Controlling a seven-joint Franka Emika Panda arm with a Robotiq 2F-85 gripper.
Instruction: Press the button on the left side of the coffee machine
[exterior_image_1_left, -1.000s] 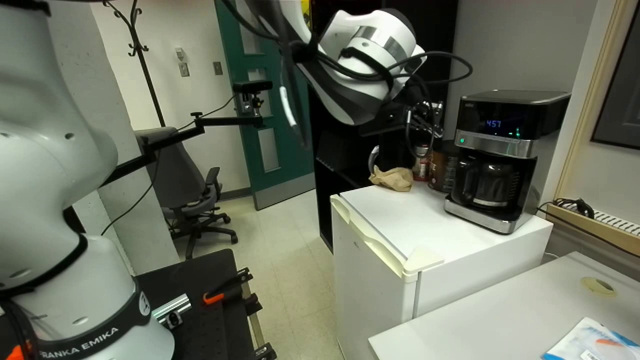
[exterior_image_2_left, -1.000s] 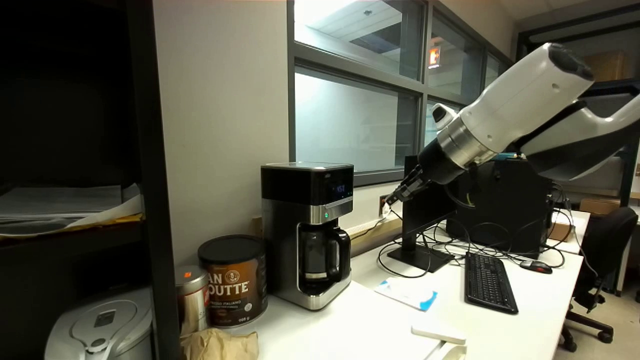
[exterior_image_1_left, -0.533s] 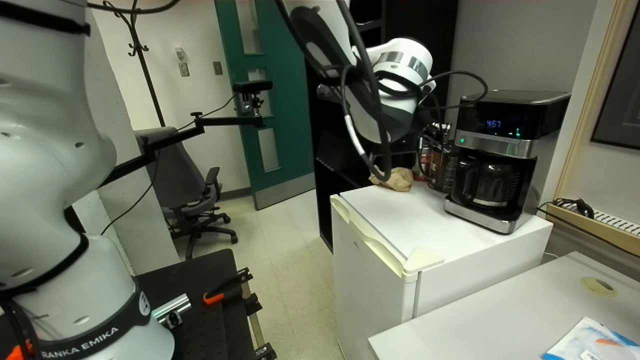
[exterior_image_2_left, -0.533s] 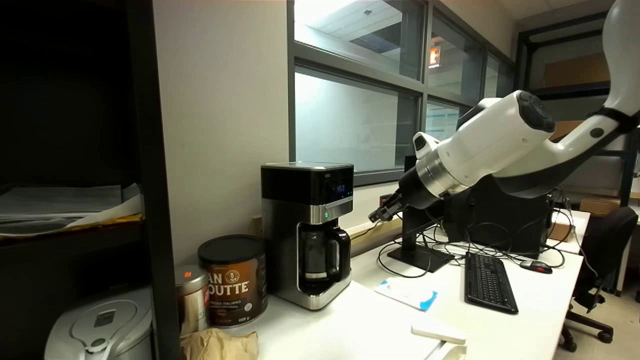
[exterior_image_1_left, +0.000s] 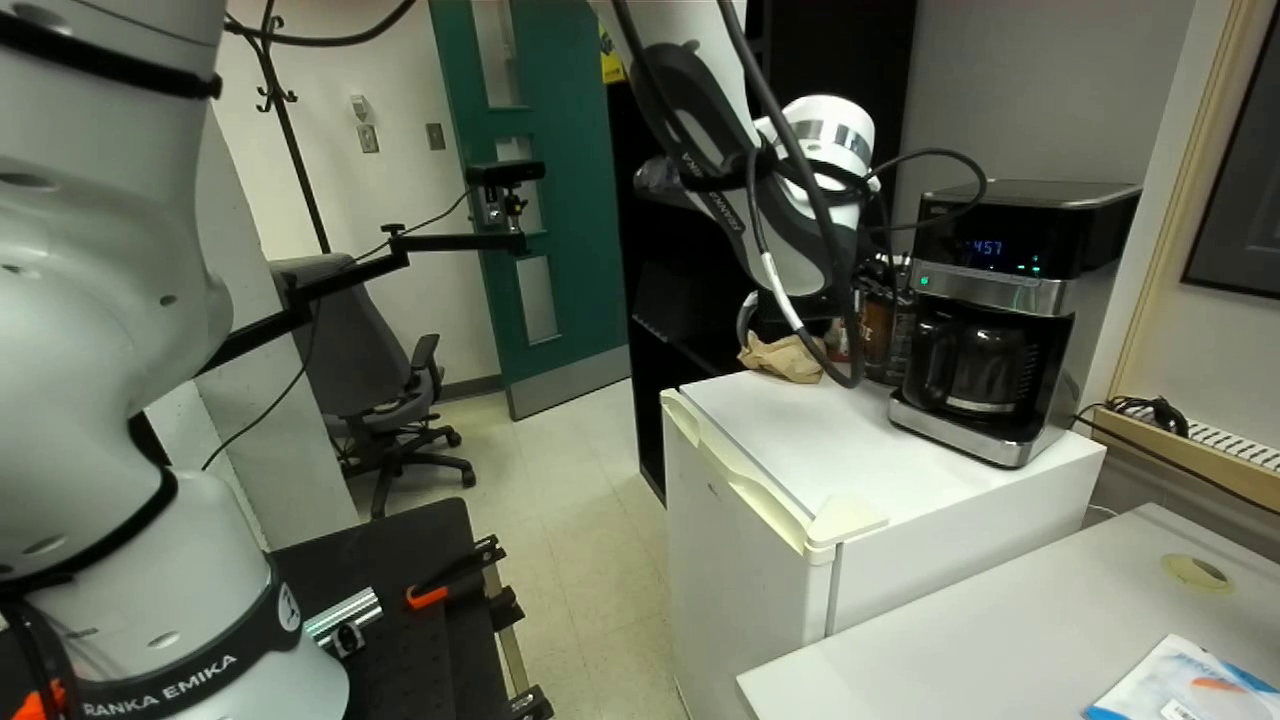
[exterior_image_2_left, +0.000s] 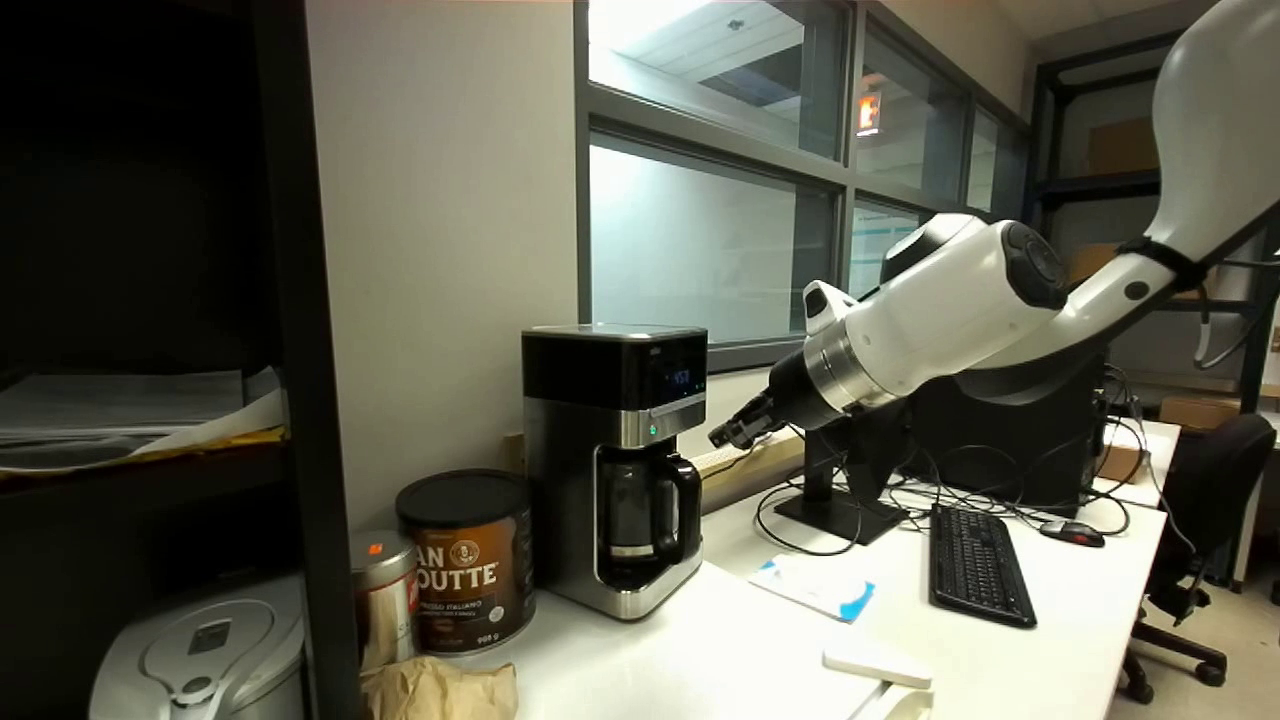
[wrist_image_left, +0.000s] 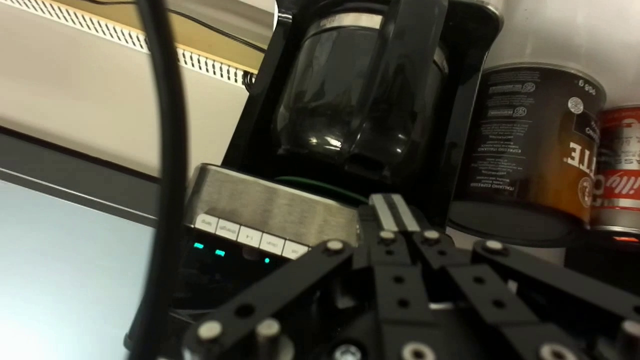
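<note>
Panda arm (exterior_image_2_left: 930, 320): swung down and in over the last second — drop mostly early, lately more reach than drop.
Gripper (exterior_image_2_left: 723, 437): now lower and closer to the coffee maker in both exterior views; clenched on nothing, pads (wrist_image_left: 383, 212) side by side in the wrist view.
Drip coffee maker (exterior_image_2_left: 560, 480): upright on the white tabletop (exterior_image_1_left: 810, 440) of the mini fridge (exterior_image_1_left: 745, 590), not shifted; carafe (exterior_image_2_left: 633, 505) seated inside.
Green-lit button (exterior_image_1_left: 924, 281): left end of the silver band (exterior_image_1_left: 990, 289), facing the coffee maker's front; likely the target. Not visible in the wrist view, seemingly behind the gripper.
Display (exterior_image_1_left: 988, 248): 4:57 as before, button light on as before — no sign that a press has registered.
Gap to button: gripper looks just short of the front in an exterior view; contact not seen, depth hard to judge.
Button press: my read, late approach, not done. Probably calls for a short straight push, clenched tips as a poker.
Carafe handle (wrist_image_left: 395, 75): near the tips in the wrist view; a push on the wrong side of the band could hit it.
Black cable (wrist_image_left: 172, 130): hangs loose across the wrist view; might snag on the coffee maker.
</note>
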